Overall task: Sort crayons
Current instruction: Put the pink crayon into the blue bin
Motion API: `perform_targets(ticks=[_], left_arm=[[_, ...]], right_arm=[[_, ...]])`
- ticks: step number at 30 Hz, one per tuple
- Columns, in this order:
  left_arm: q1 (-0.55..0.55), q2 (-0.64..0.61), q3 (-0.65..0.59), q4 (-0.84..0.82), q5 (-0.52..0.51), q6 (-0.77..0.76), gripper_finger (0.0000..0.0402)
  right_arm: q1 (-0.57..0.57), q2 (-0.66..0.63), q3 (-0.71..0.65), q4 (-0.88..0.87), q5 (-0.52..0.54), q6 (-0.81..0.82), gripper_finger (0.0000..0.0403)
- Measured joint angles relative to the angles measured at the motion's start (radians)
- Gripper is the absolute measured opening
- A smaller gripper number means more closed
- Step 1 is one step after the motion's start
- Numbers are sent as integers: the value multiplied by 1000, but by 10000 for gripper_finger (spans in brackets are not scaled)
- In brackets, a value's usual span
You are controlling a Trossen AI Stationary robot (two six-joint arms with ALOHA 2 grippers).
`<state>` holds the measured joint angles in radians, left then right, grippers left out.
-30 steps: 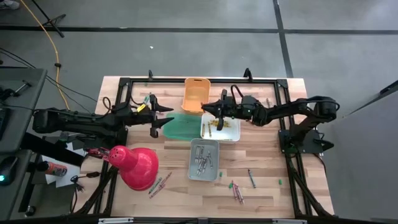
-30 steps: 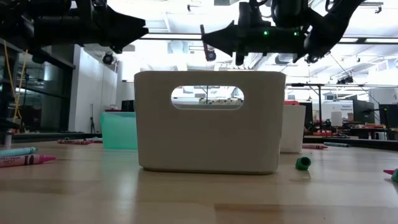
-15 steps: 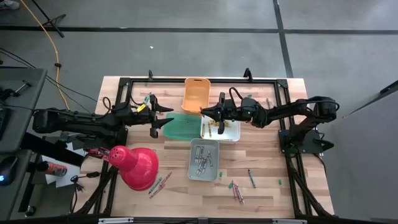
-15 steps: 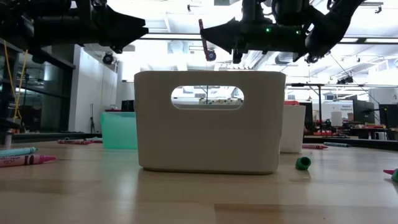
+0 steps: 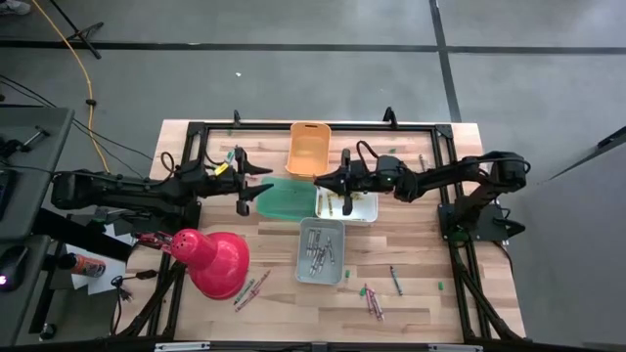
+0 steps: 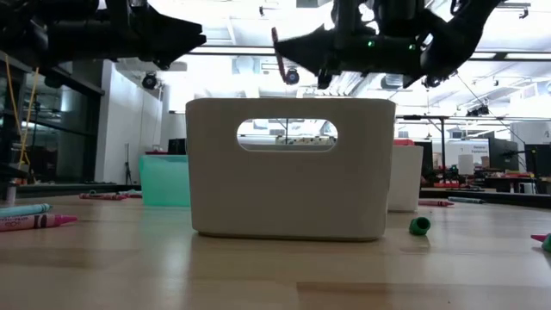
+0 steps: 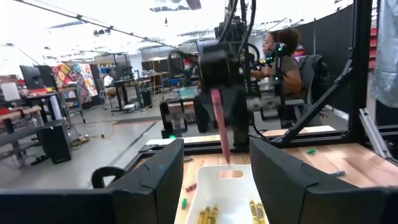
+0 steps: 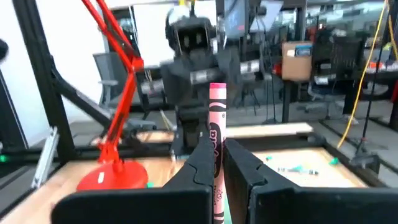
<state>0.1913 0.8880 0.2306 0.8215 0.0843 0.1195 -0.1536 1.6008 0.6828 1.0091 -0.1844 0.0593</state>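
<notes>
A pink crayon (image 8: pixel 216 149) is standing upright between the fingers of the right gripper (image 5: pixel 321 178), which is pinching it above the gap between the green bin (image 5: pixel 284 198) and the white bin (image 5: pixel 364 208), near the middle of the table (image 5: pixel 421 244). In the low view the same crayon (image 6: pixel 281 58) is hanging well above the bin rims; in the left wrist view it (image 7: pixel 219 124) is pointing down over the white bin (image 7: pixel 225 193).

The white bin is holding several yellow crayons (image 5: pixel 342 198), seen also as yellow sticks (image 7: pixel 208 215) in the left wrist view. The grey bin (image 5: pixel 321 250), just in front of the white one, is holding a pile of grey crayons (image 5: pixel 320 252). The orange bin (image 5: pixel 308 149), behind the green one and touching its far edge, is showing no contents that can be made out, and neither is the green bin.

Loose crayons are lying on the table: a mixed cluster (image 5: pixel 374 298) near the front right, a blue-green one (image 5: pixel 395 280) beside it, and a few (image 5: pixel 249 289) near the base of the red lamp (image 5: pixel 213 261) at the front left. In the low view a blue crayon (image 6: pixel 24 209) and a pink one (image 6: pixel 34 222) are lying at the left.

The left gripper (image 5: pixel 256 186) is hovering just left of the green bin with its fingers spread and nothing between them.

Bare wood is lying open along the front edge and to the right of the bins; the black frame (image 5: pixel 313 125) is bordering the back and sides of the table.
</notes>
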Motion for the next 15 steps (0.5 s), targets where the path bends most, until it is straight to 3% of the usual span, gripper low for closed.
perform_targets(ticks=[9, 15], left_arm=[[0, -1, 19, -8, -4, 51, 170], [0, -1, 19, -29, -4, 82, 170]], right_arm=[[46, 241, 178, -122, 0, -60, 2], [45, 294, 323, -434, 100, -82, 3]])
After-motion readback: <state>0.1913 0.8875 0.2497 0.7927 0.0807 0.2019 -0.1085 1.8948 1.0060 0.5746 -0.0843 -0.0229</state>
